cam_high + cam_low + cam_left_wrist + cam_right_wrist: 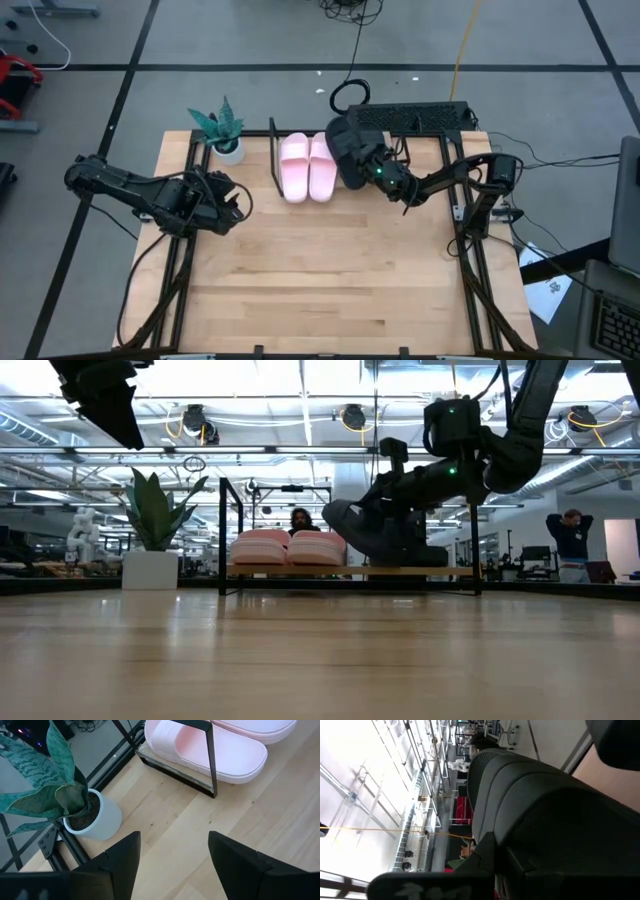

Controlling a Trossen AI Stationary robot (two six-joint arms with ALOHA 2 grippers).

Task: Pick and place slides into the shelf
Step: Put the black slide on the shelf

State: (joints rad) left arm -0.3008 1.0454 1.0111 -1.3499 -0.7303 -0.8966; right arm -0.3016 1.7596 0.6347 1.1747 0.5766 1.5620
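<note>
Looking down from the high view, the shelf [275, 160] stands just beside the potted plant [222, 130], and the pale pink pair [307, 166] already lies side by side on its board; next to that pair the right gripper [372, 170] holds a black slide [347, 152] over the shelf, with the other black slide too hard to separate from the dark arm to place. The left gripper [232, 200] waits over the tabletop [330, 290], on the plant's side of the shelf and clear of it. From the low view, the black slide [362, 532] hangs tilted, toe down, just above the board beside the pink pair [288, 547], so the step in hand is judged to be setting a black slide into its place. The left wrist view shows its own fingers [125, 862] spread apart and holding nothing, pointed toward the plant [60, 795] and the shelf's end frame [210, 755]. The right wrist view is filled by the black slide [545, 805] clamped against the gripper's fingers. Next, the slide likely needs levelling and lowering onto the board before the grip is released.
</note>
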